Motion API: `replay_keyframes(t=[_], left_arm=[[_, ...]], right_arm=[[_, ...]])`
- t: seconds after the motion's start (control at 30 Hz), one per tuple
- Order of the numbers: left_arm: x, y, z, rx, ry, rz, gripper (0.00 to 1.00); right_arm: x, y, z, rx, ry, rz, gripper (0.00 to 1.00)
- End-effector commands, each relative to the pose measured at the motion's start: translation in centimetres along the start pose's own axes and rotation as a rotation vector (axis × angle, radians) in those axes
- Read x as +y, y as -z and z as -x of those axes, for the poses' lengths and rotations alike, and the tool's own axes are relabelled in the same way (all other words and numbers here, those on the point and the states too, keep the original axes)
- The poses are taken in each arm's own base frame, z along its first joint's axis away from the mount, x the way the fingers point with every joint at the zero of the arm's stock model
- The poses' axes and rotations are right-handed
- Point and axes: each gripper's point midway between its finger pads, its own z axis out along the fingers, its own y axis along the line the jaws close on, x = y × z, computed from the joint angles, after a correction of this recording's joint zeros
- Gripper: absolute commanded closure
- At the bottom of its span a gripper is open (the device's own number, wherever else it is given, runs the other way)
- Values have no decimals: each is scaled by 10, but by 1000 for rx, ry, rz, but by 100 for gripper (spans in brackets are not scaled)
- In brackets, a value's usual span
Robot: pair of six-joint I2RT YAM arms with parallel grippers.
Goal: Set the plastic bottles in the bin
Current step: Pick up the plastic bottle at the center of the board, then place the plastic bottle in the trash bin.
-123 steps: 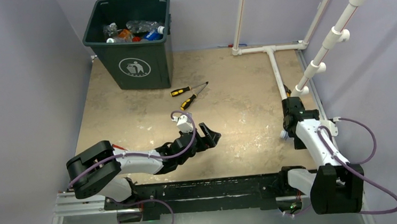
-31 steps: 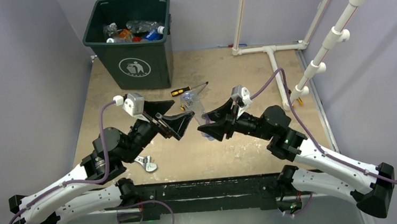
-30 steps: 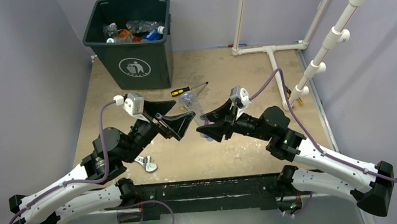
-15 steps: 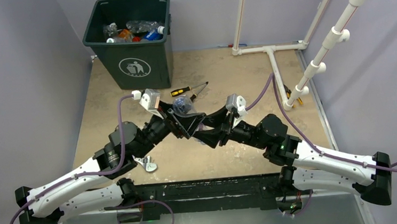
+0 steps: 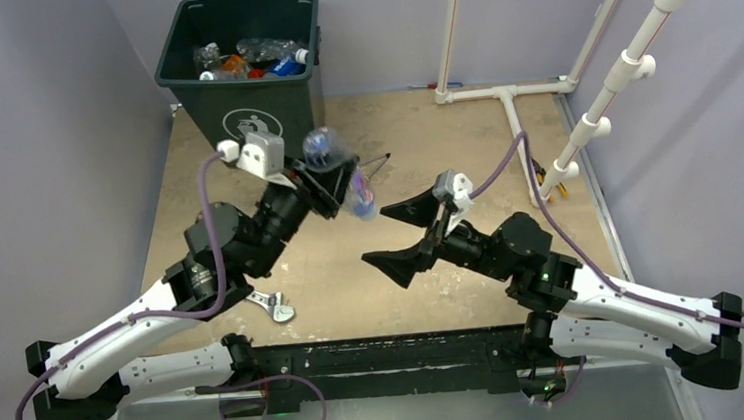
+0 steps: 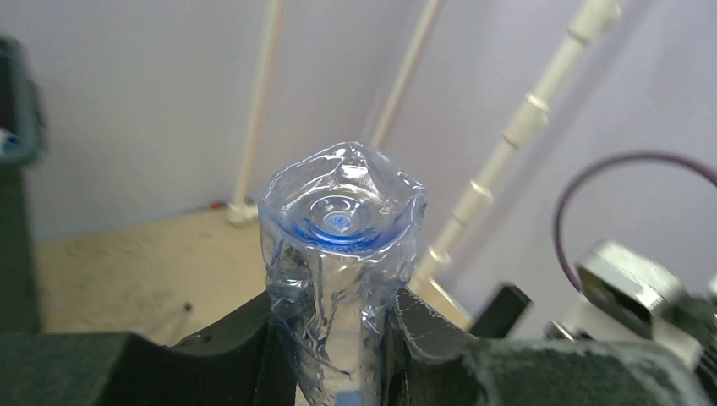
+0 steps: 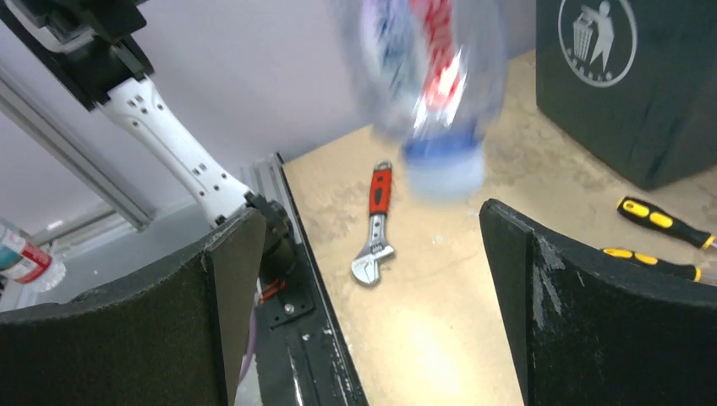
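Gripping a clear plastic bottle (image 5: 330, 156) clear of the table (image 5: 463, 143), the left gripper (image 5: 338, 181) was clamped on its body, just near and right of the bin (image 5: 284, 102).

The bottle hung tilted, crumpled base up and blue cap down, with the left wrist view showing the black fingers (image 6: 241, 342) pressed against both of its sides (image 6: 342, 254). To the near right, the right gripper (image 5: 398, 236) stood with its jaws spread wide and nothing between them, apart from the bottle. Its wrist view caught the bottle blurred (image 7: 431, 76), with a red-and-blue label. Other bottles (image 5: 251, 59) lay heaped inside the bin at the far left. A red-handled wrench (image 5: 273, 306) lay on the table beside the left arm, and two yellow-and-black screwdrivers (image 7: 655, 224) lay near the bin.
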Motion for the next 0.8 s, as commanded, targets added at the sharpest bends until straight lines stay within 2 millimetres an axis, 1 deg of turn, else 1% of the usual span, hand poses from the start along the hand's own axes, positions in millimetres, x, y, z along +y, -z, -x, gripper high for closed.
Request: replay_keyframes(t=[0.0,0.03,0.07,0.13,0.17,0.23,0.3,0.37,0.43,0.47,0.53,0.57,0.67,0.7,0.73,0.77], left_arm=[[29,-9,106,-251,-234,263,79],[34,-9,128,-296,-275,310,78],[38,-23,135,-308,-330,351,78],[63,-43,168,-359,-382,453,77],[81,-55,179,-366,-397,495,77],[111,-79,206,-398,-366,507,78],[139,-99,225,-427,-334,513,78],[165,-115,239,-446,-326,538,78],[196,-126,254,-471,-306,567,78],[209,-128,267,-502,-290,575,78],[245,-135,272,-523,-253,593,78],[264,-137,271,-532,-237,609,77],[302,-144,261,-532,-220,643,72],[318,-150,250,-506,-212,660,67],[327,-156,241,-482,-205,660,60],[335,-162,231,-454,-200,665,51]], right_arm=[[4,20,55,-108,-13,-33,1],[3,23,57,-114,-10,-40,1],[0,26,57,-116,-9,-56,1],[-7,28,53,-110,-5,-93,1],[-11,28,49,-100,-5,-111,1],[-16,26,40,-72,-4,-137,1],[-21,23,30,-42,-3,-156,1],[-26,19,20,-12,9,-172,1],[-28,18,11,14,20,-180,1],[-30,17,6,27,24,-184,1],[-32,19,-2,46,29,-192,1],[-34,20,-5,49,27,-200,1],[-37,22,-13,49,14,-210,1],[-38,22,-14,48,9,-212,1],[-39,23,-18,56,4,-220,1],[-41,23,-19,63,-1,-229,1]])
